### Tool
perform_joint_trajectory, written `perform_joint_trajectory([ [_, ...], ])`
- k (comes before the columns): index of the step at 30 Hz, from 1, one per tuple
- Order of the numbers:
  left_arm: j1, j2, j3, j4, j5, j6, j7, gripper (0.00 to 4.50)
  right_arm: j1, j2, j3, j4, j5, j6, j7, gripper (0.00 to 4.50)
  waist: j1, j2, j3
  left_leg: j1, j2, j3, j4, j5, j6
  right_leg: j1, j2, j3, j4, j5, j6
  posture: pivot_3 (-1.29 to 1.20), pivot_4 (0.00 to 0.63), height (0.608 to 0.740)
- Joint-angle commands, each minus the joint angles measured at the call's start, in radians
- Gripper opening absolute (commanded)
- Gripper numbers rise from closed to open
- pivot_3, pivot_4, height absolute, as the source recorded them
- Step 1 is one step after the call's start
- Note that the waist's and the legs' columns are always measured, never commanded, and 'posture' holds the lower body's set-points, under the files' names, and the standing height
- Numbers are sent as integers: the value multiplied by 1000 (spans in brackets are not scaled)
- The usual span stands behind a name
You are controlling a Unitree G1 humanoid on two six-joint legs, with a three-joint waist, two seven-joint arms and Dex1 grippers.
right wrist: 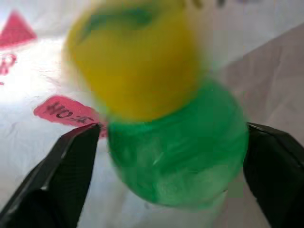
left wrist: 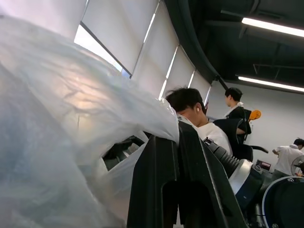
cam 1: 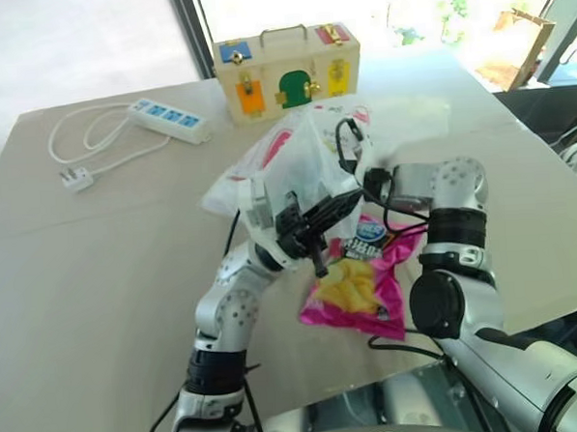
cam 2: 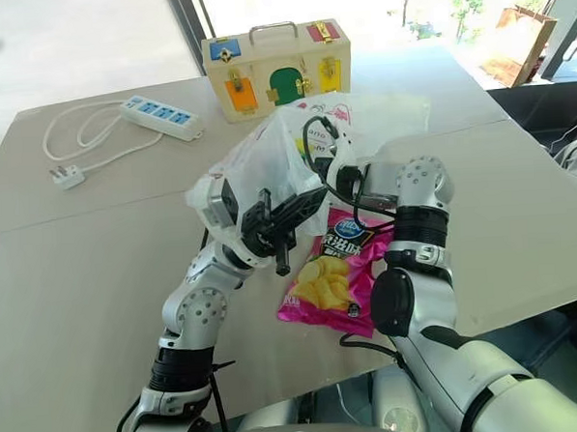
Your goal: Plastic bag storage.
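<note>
Beige table (cam 1: 99, 284), wooden latch box (cam 1: 288, 69) at the far edge. Just in front of that box, the left gripper (cam 1: 314, 236) is clamped tight on the plastic bag (cam 1: 286, 163), holding it up. Right gripper (right wrist: 171, 156) is spread wide around a green bottle (right wrist: 178, 152) with a yellow cap.

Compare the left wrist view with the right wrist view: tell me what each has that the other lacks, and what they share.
Left wrist: the left hand pinching the bag, with people and ceiling lights behind. Right wrist: a blurred green, yellow-topped container within the open right hand, and red print on the film. Shared: the bag.
</note>
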Motion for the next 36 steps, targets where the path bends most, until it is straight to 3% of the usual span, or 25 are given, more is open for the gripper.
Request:
perform_joint_trajectory([
  [1,4,-5,7,-50,-7,-27,14,0,-21,3,27,-21,34,-63,7,4448,1,0,0,0,0,0,0,0,0,0,0,0,0,0,0,0,150,740],
  [8,9,-13,55,-58,-30,-45,67,0,27,-104,122,-115,46,-134,80,4448,3,0,0,0,0,0,1,0,0,0,0,1,0,0,0,0,150,740],
  [11,19,-8,112,-81,-61,-44,111,0,107,-250,253,-233,63,-126,208,4448,4,-1,0,0,-1,-2,1,0,0,0,0,0,0,0,0,0,150,740],
  [15,61,26,187,-124,-97,-39,159,0,199,-488,308,-318,144,-61,388,4448,7,-1,-1,-1,-1,-2,1,0,0,1,0,0,-2,0,0,0,150,740],
  [18,113,73,227,-158,-115,-27,172,0,305,-697,421,-318,119,-110,533,4448,14,-1,-1,-1,-1,-2,1,0,0,2,0,0,-6,0,0,0,150,740],
  [20,132,91,234,-168,-117,-27,176,0,353,-764,464,-275,82,-148,560,4448,16,-2,-1,-1,0,-2,0,0,0,3,1,0,-10,0,0,0,150,740],
  [24,151,107,235,-185,-120,-28,182,0,457,-843,397,-250,169,-41,635,4448,27,-2,-1,1,0,-2,1,0,0,4,1,3,-16,2,5,0,150,740],
  [27,156,99,227,-185,-115,-35,188,0,625,-905,358,-328,277,61,723,4448,51,-2,-1,0,0,-3,2,0,0,5,1,2,-17,3,5,0,150,740],
  [30,162,90,214,-182,-117,-32,193,0,769,-907,351,-425,321,92,719,4448,64,-2,-1,0,0,-4,2,0,0,6,1,1,-19,3,5,0,150,740],
  [36,159,95,203,-185,-120,-25,202,0,755,-584,212,-545,390,152,459,4448,55,-4,-2,4,0,-5,1,0,-1,8,3,5,-18,4,7,0,150,740],
])
